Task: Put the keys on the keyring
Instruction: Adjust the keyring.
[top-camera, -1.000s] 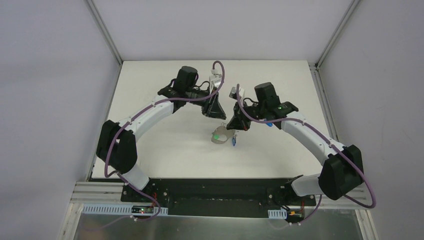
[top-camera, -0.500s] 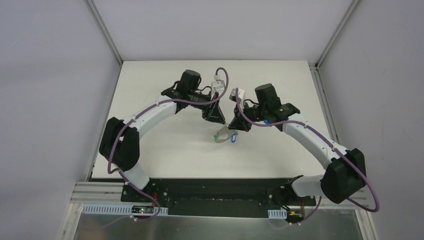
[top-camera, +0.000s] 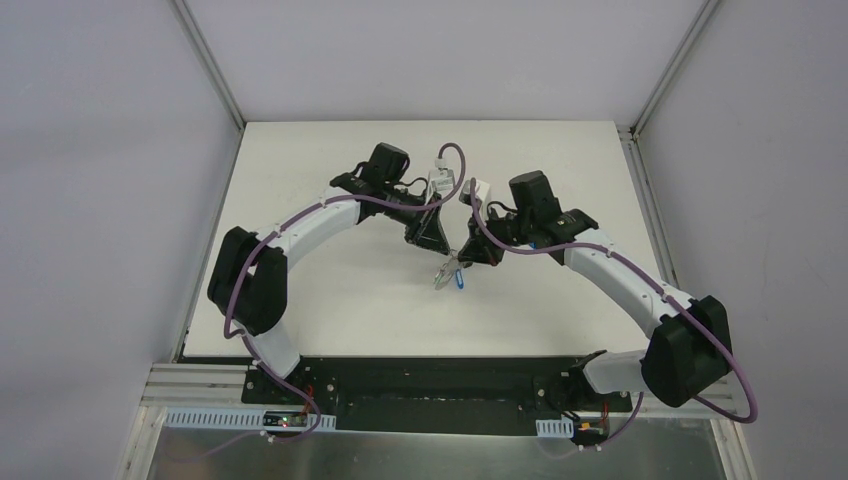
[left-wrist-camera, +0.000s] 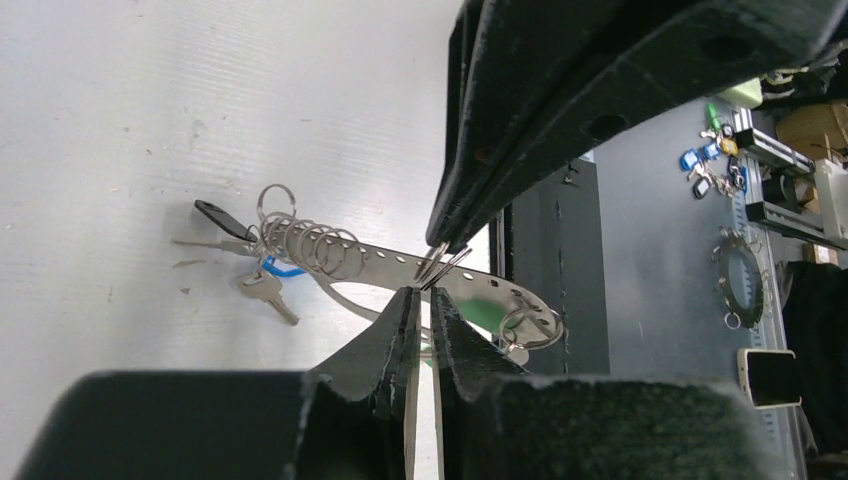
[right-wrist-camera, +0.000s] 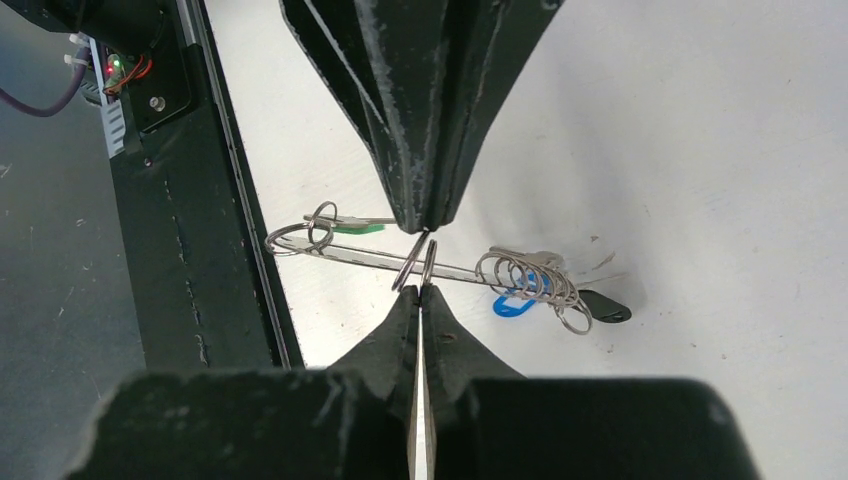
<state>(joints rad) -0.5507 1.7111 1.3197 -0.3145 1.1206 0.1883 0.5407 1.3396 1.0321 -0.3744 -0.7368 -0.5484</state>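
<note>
- My right gripper (right-wrist-camera: 420, 295) has its jaws fully closed, pinching one of two small rings (left-wrist-camera: 440, 268) at the middle of the keyring (right-wrist-camera: 460, 270).
- My left gripper (left-wrist-camera: 420, 300) meets it tip to tip from the keyring's opposite side. Its jaws are drawn almost together with only a thin slit between them, and they seem to nip the second ring.
- The keyring hangs edge-on between my tips, apparently lifted off the table (left-wrist-camera: 150, 120).
- The green key (right-wrist-camera: 352, 226) sits at one end of the keyring. The blue key (right-wrist-camera: 510, 306) is at the other end, under the row of rings and beside the black tag (right-wrist-camera: 605, 308).
- I judge this step to be steadying a ring for threading. It calls for aligned tips, a gentle pull and no twisting, or the thin wire may slip.
- The right wrist view shows the two middle rings apart, while the left wrist view overlaps them.
- The left wrist view alone shows the blue key's silver blade.
- The top view shows only a glint and a blue speck below my tips.
</note>
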